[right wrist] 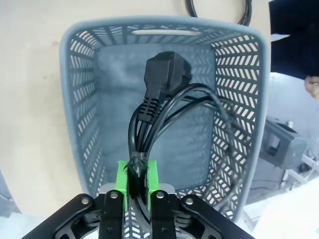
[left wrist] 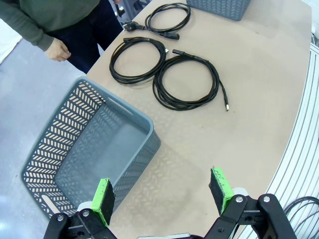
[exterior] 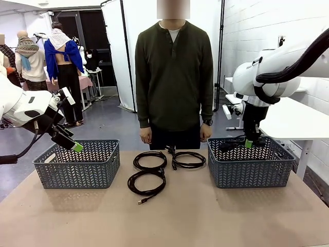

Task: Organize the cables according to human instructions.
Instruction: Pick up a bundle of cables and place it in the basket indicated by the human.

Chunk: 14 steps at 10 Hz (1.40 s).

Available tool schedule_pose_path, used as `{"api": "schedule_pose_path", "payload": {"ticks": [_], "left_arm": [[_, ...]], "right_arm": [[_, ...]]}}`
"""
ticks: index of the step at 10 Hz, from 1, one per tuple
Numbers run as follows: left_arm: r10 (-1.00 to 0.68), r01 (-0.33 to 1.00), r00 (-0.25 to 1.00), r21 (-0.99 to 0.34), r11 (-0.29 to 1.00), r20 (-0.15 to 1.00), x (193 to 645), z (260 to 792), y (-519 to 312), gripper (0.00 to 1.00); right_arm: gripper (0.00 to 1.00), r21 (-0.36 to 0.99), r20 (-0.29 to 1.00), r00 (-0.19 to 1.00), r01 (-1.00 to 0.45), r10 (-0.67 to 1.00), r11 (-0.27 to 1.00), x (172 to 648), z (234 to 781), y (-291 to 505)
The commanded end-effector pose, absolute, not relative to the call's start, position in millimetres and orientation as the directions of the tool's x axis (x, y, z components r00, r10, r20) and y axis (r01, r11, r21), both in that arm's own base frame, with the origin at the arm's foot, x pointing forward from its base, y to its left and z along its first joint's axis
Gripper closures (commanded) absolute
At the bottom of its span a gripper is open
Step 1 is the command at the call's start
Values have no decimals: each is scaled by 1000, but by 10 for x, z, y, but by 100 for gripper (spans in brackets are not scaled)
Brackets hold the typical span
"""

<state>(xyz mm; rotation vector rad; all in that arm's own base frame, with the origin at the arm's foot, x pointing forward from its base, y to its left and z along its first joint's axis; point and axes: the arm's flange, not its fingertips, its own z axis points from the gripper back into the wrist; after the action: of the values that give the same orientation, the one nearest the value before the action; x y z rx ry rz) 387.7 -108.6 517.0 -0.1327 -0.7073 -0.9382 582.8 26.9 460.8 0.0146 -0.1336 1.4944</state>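
Nearest up front, one coiled cable [exterior: 146,183] lies on the worktop [exterior: 216,216], with a second coil [exterior: 150,160] and third coil [exterior: 188,160] just behind, all between the baskets. Right jaws pinch a fourth cable [right wrist: 167,74] hanging into the right basket [right wrist: 75,109], plug dangling. It's probably touching the basket's floor, hard to tell. Left jaws are spread wide over the left basket [left wrist: 65,129].

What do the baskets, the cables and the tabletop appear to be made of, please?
Left basket and right basket: moulded plastic, matte grey-blue, judging by the herringbone cut-outs. Cables: black rubbery or PVC jacket, slight sheen. Tabletop: matte beige laminate or board; the look leaves it open.
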Motion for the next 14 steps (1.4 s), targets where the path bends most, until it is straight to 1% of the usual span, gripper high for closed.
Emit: {"api": "schedule_pose_path", "payload": {"ticks": [1, 4, 5, 8, 10, 11, 12, 14], "left_arm": [[-692, 782, 380, 185, 595, 614, 3893, 5154, -1059, 0], [-692, 782, 380, 185, 595, 614, 3893, 5154, -1059, 0], [-692, 782, 380, 185, 595, 614, 3893, 5154, -1059, 0], [-692, 782, 380, 185, 595, 614, 3893, 5154, -1059, 0], [-692, 782, 380, 185, 595, 614, 3893, 5154, -1059, 0], [-692, 782, 380, 185, 595, 614, 3893, 5154, -1059, 0], [-692, 782, 380, 185, 595, 614, 3893, 5154, -1059, 0], [-692, 782, 380, 185, 595, 614, 3893, 5154, -1059, 0]], "right_arm": [[61, -59, 119, 60, -996, 991, 67, 5892, 4647, 249], [3, -48, 117, 94, -994, 989, 101, 5918, 4665, 245], [0, -50, 123, 112, -992, 986, 119, 5943, 4712, 247], [0, -31, 112, 142, -989, 984, 146, 5990, 4784, 248], [0, -21, 95, 141, -989, 985, 143, 5995, 4806, 265], [0, -34, 84, 166, -985, 983, 169, 5996, 4818, 292], [0, -43, 102, 125, -991, 987, 130, 5926, 4794, 243], [0, -43, 102, 125, -991, 987, 130, 5926, 4794, 243]]}}
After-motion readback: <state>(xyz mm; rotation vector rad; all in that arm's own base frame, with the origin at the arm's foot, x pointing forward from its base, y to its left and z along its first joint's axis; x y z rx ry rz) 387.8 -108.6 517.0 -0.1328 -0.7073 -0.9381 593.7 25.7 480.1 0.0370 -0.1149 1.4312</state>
